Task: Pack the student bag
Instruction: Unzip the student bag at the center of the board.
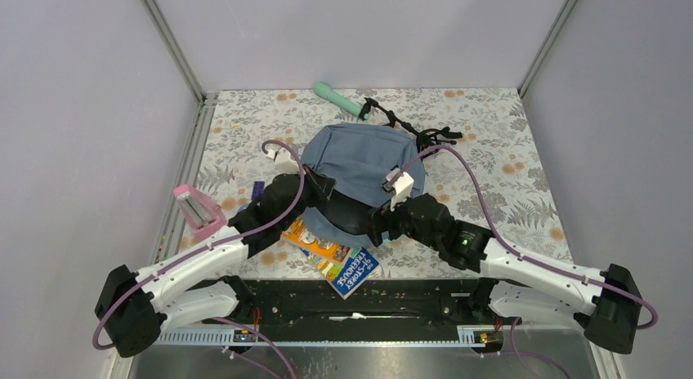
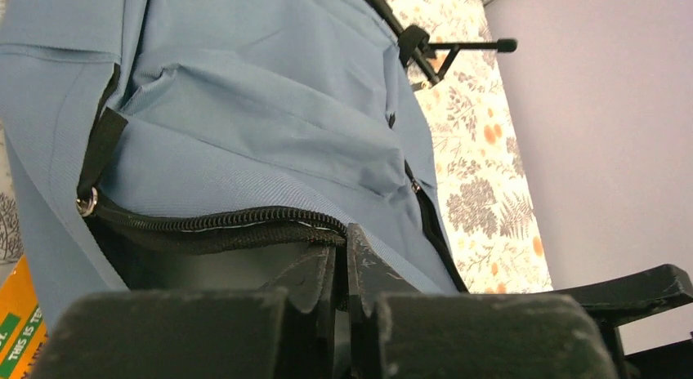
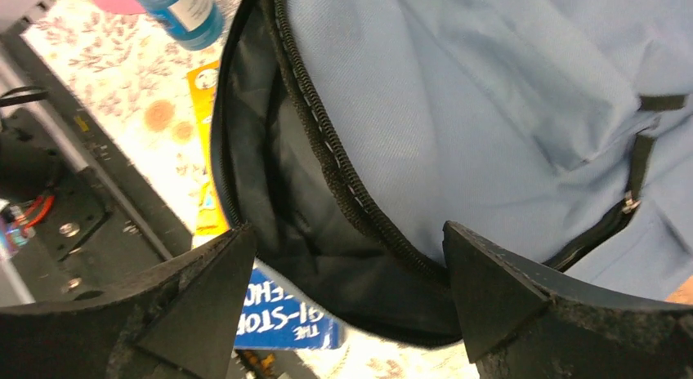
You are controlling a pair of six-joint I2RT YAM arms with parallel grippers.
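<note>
The slate-blue student bag [image 1: 359,158] lies in the middle of the table, its main zip open and the black lining showing at the near side. My left gripper [image 1: 324,186] is shut on the bag's black zipper edge [image 2: 245,225] at the left of the opening; in the left wrist view the gripper [image 2: 347,252] has its jaws pressed together on that edge. My right gripper [image 1: 377,225] is open and empty, and in the right wrist view the gripper [image 3: 346,232] has its jaws spread wide just above the opening's dark lining [image 3: 278,199].
An orange and a blue book [image 1: 333,256] lie partly under the bag's near edge, also in the right wrist view [image 3: 282,314]. A pink case [image 1: 197,209] stands at the left, a teal tube [image 1: 336,97] at the back, a blue bottle [image 3: 184,11] left of the bag. A black folding stand lies at the back right.
</note>
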